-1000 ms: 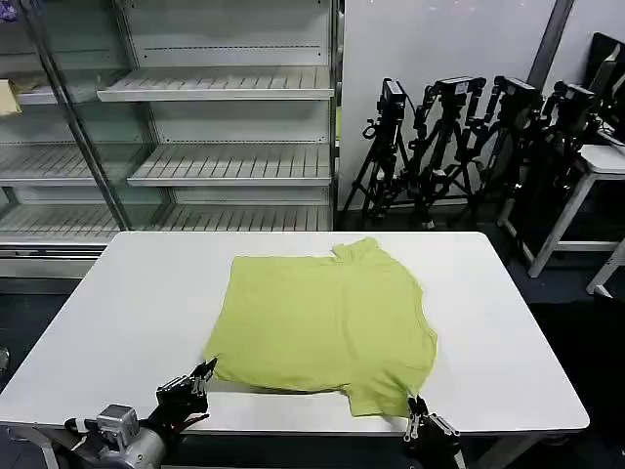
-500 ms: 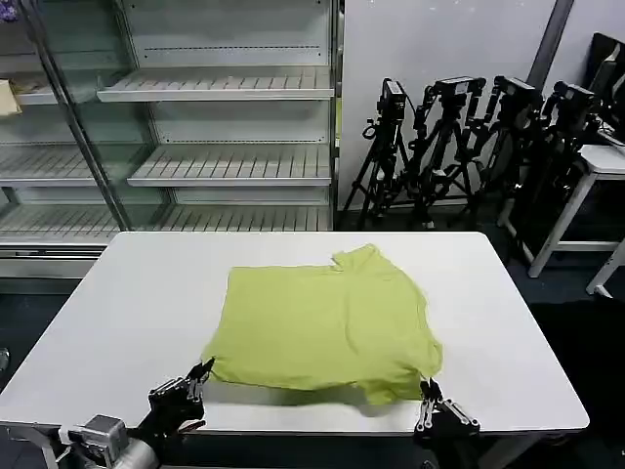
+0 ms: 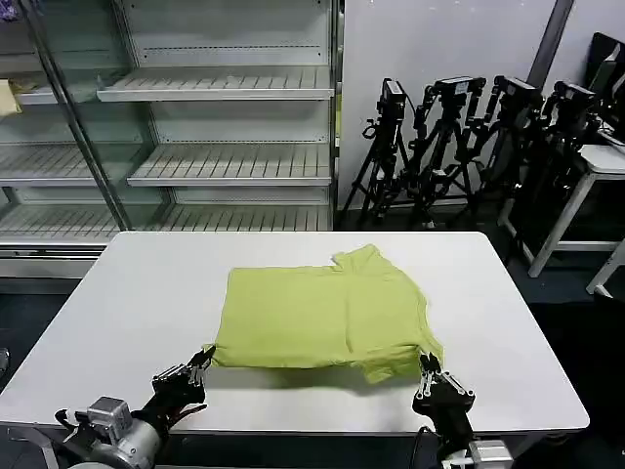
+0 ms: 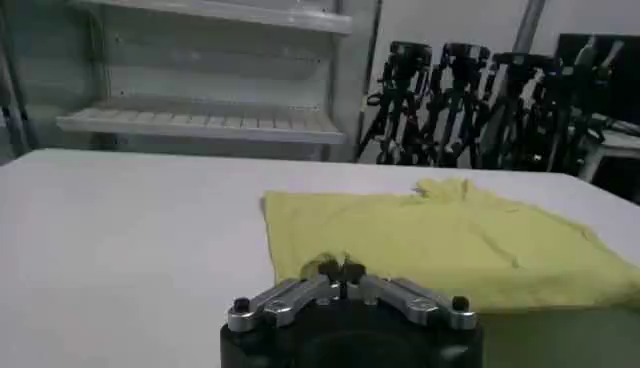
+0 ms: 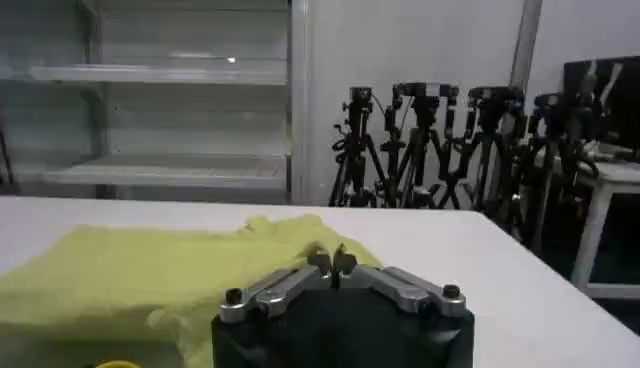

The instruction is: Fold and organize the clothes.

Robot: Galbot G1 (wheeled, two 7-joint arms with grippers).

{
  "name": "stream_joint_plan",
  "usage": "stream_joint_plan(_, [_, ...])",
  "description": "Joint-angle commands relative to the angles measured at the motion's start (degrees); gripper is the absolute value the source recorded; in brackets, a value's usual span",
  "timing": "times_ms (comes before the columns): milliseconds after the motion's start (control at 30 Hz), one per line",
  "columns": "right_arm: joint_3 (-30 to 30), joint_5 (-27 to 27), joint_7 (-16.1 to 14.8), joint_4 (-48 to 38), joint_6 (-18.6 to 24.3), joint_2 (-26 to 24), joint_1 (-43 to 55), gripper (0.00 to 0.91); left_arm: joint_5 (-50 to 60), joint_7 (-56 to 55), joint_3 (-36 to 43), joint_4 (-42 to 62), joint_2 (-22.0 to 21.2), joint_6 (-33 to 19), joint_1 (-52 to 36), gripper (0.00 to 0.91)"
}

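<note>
The clothes are one lime yellow-green T-shirt [image 3: 322, 313], lying plain side up on the white table [image 3: 127, 293]. Its near edge is raised off the table and doubled a little toward the far side. At the near left corner my left gripper [image 3: 205, 355] is shut on the hem. The right gripper [image 3: 427, 367] is shut on the near right corner, by a bunched sleeve. In the left wrist view the closed gripper [image 4: 340, 268] meets the shirt's [image 4: 450, 245] edge. In the right wrist view that gripper [image 5: 335, 262] pinches the cloth [image 5: 150, 270].
Behind the table stands a glass-fronted rack of empty shelves [image 3: 225, 127]. At the back right is a row of black tripods [image 3: 469, 137], with a white side table [image 3: 605, 161] beyond them. Bare tabletop lies on both sides of the shirt.
Both grippers have moved away from the near table edge with the shirt's hem. The near edge has lifted and drawn in, so the shirt looks shorter front to back.
</note>
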Motion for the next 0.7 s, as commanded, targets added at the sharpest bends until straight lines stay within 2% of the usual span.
stream_joint_plan(33, [0.30,2.86,0.08,-4.64,-1.11,-0.05,6.09,0.000,-1.55,-0.09,1.04,6.35,0.43,-0.13,-6.19,0.040])
stream_joint_plan(700, [-2.46,4.15,-0.50,-14.59,-4.34,-0.03,17.86,0.000,0.23,-0.10,6.50,15.18,1.22,0.63,-15.17,0.040])
